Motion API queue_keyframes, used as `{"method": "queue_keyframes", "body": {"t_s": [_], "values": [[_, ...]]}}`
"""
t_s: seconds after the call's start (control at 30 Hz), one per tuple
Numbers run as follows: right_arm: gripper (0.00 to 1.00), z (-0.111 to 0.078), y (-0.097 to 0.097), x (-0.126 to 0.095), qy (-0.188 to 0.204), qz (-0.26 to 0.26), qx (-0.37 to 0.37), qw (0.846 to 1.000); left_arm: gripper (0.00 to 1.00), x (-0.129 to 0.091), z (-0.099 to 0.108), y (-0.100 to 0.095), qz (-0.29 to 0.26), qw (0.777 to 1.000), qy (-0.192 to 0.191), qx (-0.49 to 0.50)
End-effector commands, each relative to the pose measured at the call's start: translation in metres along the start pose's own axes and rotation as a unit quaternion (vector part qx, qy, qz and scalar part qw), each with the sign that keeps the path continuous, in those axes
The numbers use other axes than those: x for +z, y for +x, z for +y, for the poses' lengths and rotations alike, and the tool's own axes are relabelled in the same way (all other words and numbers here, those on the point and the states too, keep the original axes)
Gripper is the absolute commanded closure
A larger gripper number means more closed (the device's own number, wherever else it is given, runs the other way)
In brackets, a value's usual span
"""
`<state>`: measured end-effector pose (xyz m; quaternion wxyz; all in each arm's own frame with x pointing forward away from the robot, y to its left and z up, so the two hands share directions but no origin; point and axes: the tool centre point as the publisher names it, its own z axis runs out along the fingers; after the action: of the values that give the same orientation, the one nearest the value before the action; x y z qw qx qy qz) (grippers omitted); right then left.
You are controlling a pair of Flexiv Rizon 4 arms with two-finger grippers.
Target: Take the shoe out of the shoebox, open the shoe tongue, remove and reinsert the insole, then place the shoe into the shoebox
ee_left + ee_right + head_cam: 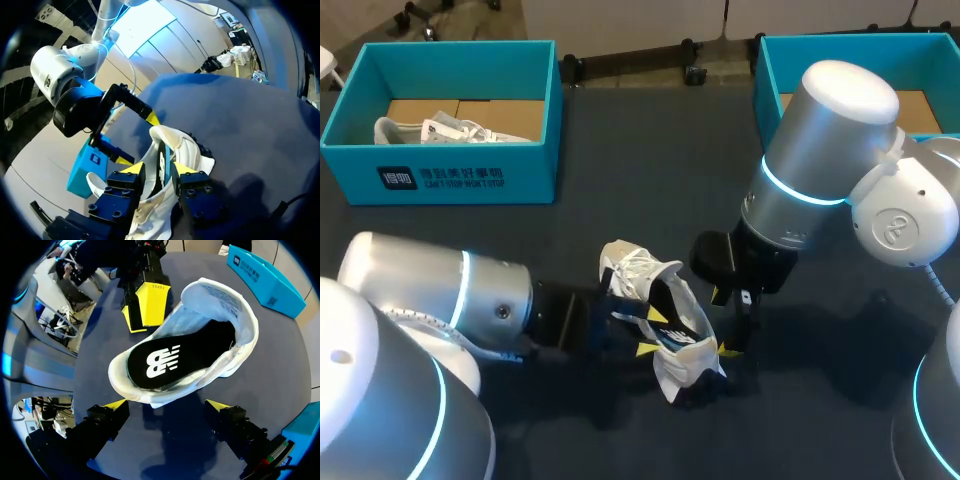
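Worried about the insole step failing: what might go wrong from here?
The left gripper pinches only one side wall of the shoe, so it may twist or slip when the insole is pulled. The open right gripper hangs off the heel; closing there may catch the collar, not the insole.

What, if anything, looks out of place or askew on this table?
The white shoe gapes wide, tongue folded back, one side wall pinched by the left gripper; its black insole looks seated inside.

You see a white shoe (222, 307) with a black insole (207, 340) bearing a white logo (162, 361), bright yellow fingertips (151, 302), a teal shoebox (450, 178) and a dark table (650, 170).
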<state>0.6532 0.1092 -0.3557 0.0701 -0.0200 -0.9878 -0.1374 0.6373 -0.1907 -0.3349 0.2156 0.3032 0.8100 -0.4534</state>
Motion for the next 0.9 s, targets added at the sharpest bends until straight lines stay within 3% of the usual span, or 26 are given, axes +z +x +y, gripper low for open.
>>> {"method": "queue_keyframes", "body": {"t_s": [0.03, 0.37, 0.73, 0.8, 0.9], "values": [[0.00, -0.002, 0.000, -0.003, -0.002, 0.001, -0.005, 1.000, 0.65, -0.012, -0.001, -0.001, 0.035, 0.999, -0.006, -0.004], [0.00, -0.037, -0.001, -0.038, -0.005, 0.009, -0.015, 1.000, 0.66, -0.030, -0.004, 0.001, 0.091, 0.996, -0.012, -0.013], [0.00, -0.078, -0.005, -0.076, -0.005, 0.018, -0.029, 0.999, 0.70, -0.044, -0.017, -0.017, 0.179, 0.984, -0.025, -0.001], [0.00, -0.083, -0.006, -0.081, -0.009, 0.011, -0.042, 0.999, 0.68, -0.046, -0.019, -0.022, 0.198, 0.980, -0.027, 0.000], [0.00, -0.083, -0.006, -0.081, -0.009, 0.011, -0.042, 0.999, 0.74, -0.047, -0.018, -0.031, 0.222, 0.974, -0.038, 0.001]]}}
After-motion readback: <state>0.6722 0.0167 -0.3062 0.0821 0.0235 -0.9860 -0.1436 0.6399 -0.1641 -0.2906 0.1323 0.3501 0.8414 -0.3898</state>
